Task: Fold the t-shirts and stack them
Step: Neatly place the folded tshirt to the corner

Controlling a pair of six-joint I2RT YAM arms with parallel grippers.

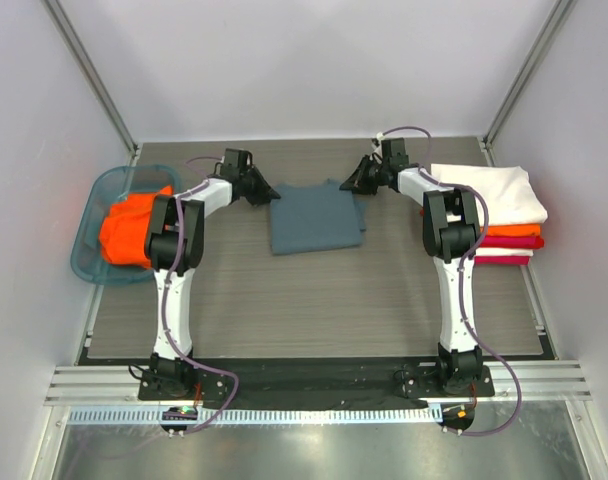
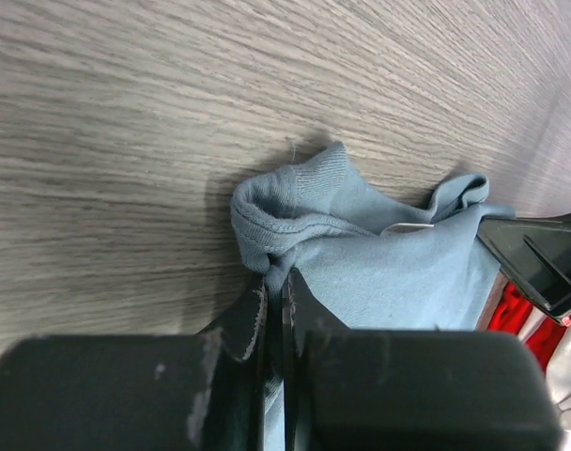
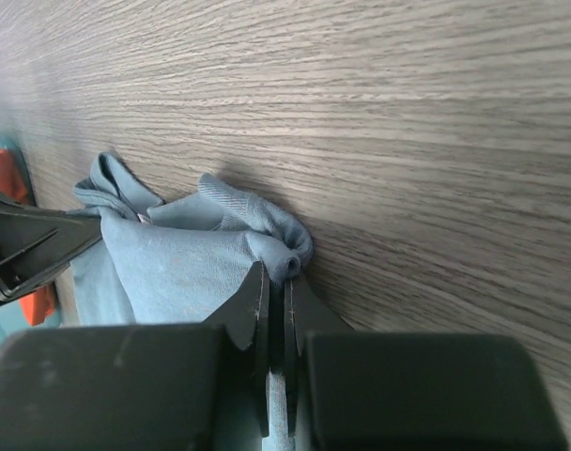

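The slate blue-grey t-shirt [image 1: 315, 217] lies folded into a rectangle at the far middle of the table. My left gripper [image 1: 267, 193] is shut on its far left corner; the left wrist view shows bunched cloth [image 2: 295, 211] pinched between the jaws, with the white neck label [image 2: 405, 227] beside it. My right gripper [image 1: 355, 184] is shut on the far right corner, cloth [image 3: 187, 258] pinched between the jaws. A stack at the right holds a white t-shirt [image 1: 489, 192] over an orange one [image 1: 511, 231] and a red one [image 1: 504, 250]. An orange t-shirt [image 1: 127, 228] lies crumpled in the basket.
The teal plastic basket [image 1: 87, 262] stands at the table's left edge. White enclosure walls stand left, right and behind. The wood-grain table [image 1: 314, 310] stretches toward the arm bases.
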